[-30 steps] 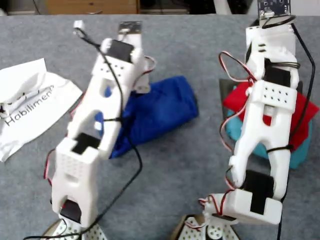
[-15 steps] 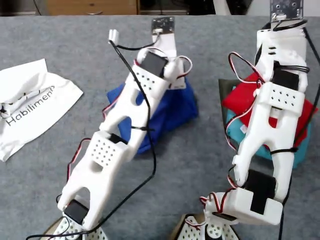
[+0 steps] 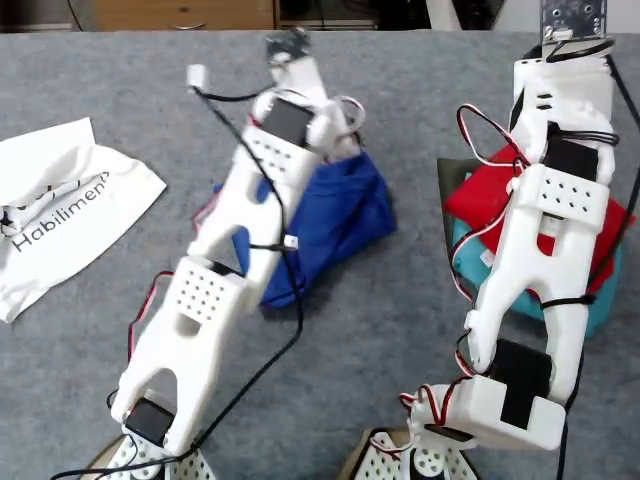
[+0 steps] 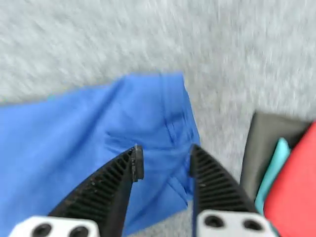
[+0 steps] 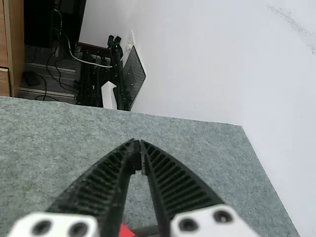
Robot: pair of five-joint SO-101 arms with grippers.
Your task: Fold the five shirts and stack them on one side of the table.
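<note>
Starting at the near edge of the bench (image 3: 400,340), where both my arms are mounted, my left arm (image 3: 215,290) stretches over the middle toward the far edge. My right arm (image 3: 540,260) runs up along the right edge.

Under my left arm lies the blue shirt (image 3: 340,215), a folded packet at about the middle of the bench, a little creased. My left gripper (image 4: 165,160) hangs over its far end with the fingers spread and nothing between them. Blue cloth shows through the gap, and I cannot tell whether the tips touch it.

By the right edge sits the pile. A red shirt (image 3: 478,198) lies on top of a teal shirt (image 3: 600,305), and a dark cloth (image 3: 450,172) shows at the side of the pile facing the blue shirt. My right arm covers much of the pile. The blue shirt is near the pile but apart from it, with grey bench between.

At the left edge a white shirt (image 3: 60,215) lies unfolded and wrinkled, well apart from the others.

Farthest out, my right gripper (image 5: 137,146) is held above the bench near its far right corner. Its fingers are pressed together on nothing, and they point toward a white wall (image 5: 222,59) beyond the far edge.
</note>
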